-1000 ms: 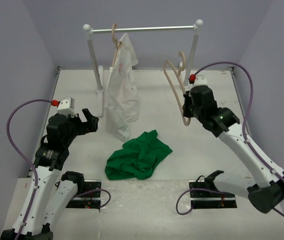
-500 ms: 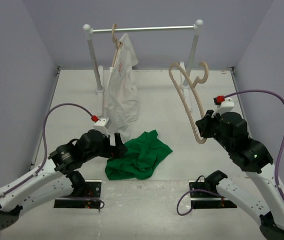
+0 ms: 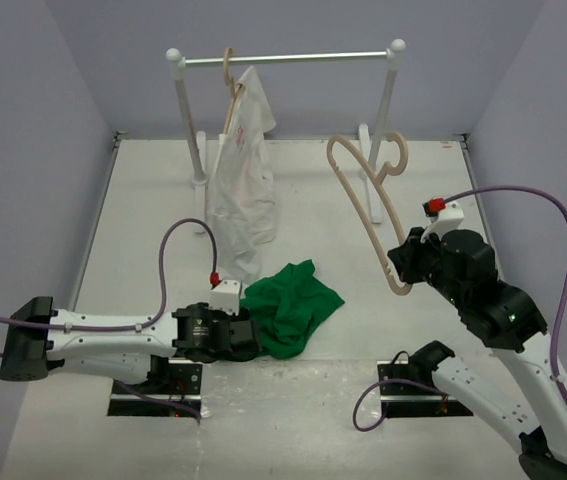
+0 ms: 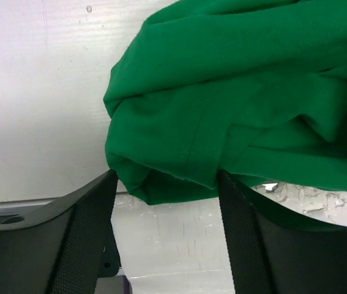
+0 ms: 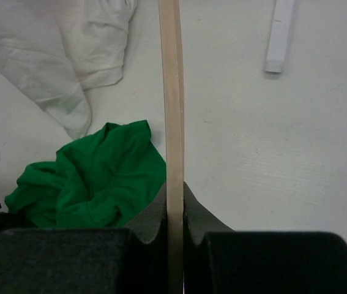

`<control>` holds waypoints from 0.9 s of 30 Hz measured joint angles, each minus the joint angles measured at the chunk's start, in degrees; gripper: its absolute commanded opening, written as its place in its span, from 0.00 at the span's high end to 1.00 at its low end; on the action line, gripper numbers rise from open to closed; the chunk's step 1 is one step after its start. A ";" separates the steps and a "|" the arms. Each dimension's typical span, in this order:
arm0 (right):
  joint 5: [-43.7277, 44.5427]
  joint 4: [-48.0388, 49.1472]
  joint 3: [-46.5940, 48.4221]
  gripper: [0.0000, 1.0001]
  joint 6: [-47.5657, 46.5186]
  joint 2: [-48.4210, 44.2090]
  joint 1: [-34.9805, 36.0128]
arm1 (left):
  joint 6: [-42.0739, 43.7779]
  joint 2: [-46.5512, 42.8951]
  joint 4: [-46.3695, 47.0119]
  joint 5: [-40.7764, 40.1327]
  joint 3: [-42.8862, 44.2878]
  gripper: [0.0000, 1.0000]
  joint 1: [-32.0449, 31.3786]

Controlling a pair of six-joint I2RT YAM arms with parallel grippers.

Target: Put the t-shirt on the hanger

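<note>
The green t-shirt (image 3: 288,305) lies crumpled on the table near the front; it also shows in the left wrist view (image 4: 234,98) and the right wrist view (image 5: 87,184). My left gripper (image 3: 243,338) is low at the shirt's near-left edge, open, with its fingers (image 4: 90,233) on either side of a fold of the cloth. My right gripper (image 3: 403,265) is shut on one arm of the tan wooden hanger (image 3: 368,195) and holds it in the air right of the shirt. The hanger's arm (image 5: 172,110) runs up between the shut jaws.
A clothes rail (image 3: 283,58) stands at the back with a white shirt (image 3: 243,180) hanging from another wooden hanger (image 3: 228,75). The rail's right post (image 3: 383,110) is behind the held hanger. Grey walls close in both sides.
</note>
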 measured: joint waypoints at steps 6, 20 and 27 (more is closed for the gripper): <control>-1.06 0.02 -0.04 1.00 -0.25 -0.43 0.00 | -2.30 -1.13 0.51 -2.64 0.00 0.42 -1.06; -3.71 0.06 -1.49 1.00 -0.24 -0.47 0.00 | 0.01 1.73 5.40 -5.03 1.18 0.62 -1.06; -4.35 0.04 -1.49 1.00 -0.23 -0.59 0.00 | 0.29 2.10 5.56 -5.44 1.18 0.95 -1.05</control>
